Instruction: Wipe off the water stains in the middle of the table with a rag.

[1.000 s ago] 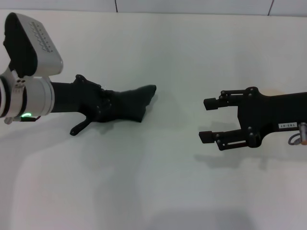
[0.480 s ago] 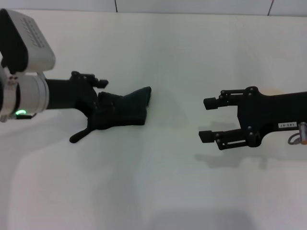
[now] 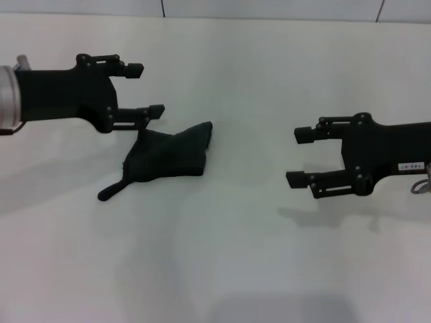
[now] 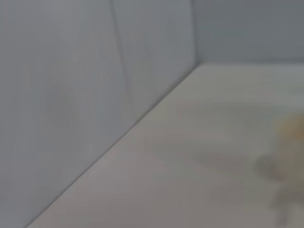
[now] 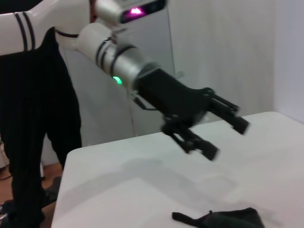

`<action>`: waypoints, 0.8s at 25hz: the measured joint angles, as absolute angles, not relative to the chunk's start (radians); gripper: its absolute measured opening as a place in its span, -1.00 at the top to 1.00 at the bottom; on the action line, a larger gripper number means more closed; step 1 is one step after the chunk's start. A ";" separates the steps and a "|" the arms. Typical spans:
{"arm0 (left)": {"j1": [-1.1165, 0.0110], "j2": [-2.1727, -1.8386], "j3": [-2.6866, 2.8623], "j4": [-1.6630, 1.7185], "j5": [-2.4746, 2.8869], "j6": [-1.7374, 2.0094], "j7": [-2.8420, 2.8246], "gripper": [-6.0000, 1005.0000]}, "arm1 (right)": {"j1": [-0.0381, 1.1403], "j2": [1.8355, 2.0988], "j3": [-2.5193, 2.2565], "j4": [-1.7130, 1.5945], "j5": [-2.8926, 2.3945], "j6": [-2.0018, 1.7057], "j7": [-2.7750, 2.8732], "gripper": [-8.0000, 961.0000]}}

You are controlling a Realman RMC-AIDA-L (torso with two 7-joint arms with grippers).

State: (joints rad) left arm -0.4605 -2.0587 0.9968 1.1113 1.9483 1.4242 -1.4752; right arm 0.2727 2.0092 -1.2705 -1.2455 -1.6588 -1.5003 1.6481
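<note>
The dark rag (image 3: 168,158) lies loose and crumpled on the white table (image 3: 222,256), left of the middle. My left gripper (image 3: 145,88) is open and empty, hovering just behind the rag and apart from it. The right wrist view also shows this gripper (image 5: 213,128), above the rag (image 5: 223,219). My right gripper (image 3: 297,157) is open and empty over the table's right side, pointing toward the rag. No water stains show in the head view. The left wrist view has only a faint, blurred orange smudge (image 4: 289,137) on the tabletop.
The table's far edge meets a grey panelled wall (image 3: 269,8). In the right wrist view a person in black trousers (image 5: 38,118) stands beyond the table's left end.
My left gripper has let go of the rag, opened, and drawn up and back from it. The rag stays on the table. My right gripper has shifted slightly right and farther away.
</note>
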 joint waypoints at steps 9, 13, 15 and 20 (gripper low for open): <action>-0.456 -2.038 0.895 1.098 1.908 1.726 -1.448 -0.52 | 0.267 2.006 -1.213 -1.238 -1.670 -1.505 1.648 -0.60; -0.433 -2.025 0.856 1.070 1.872 1.826 -1.443 -0.52 | 0.265 2.005 -1.208 -1.238 -1.680 -1.504 1.649 -0.60; -0.431 -2.016 0.853 1.046 1.863 1.842 -1.443 -0.51 | 0.265 2.005 -1.208 -1.237 -1.681 -1.503 1.648 -0.60; -0.420 -2.013 0.843 1.031 1.866 1.833 -1.443 -0.51 | 0.262 2.005 -1.207 -1.239 -1.681 -1.503 1.648 -0.60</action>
State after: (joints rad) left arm -0.4203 -2.0127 0.8427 1.0310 1.8664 1.8326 -1.4433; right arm 0.2624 2.0049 -1.2072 -1.2387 -1.6814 -1.5027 1.6485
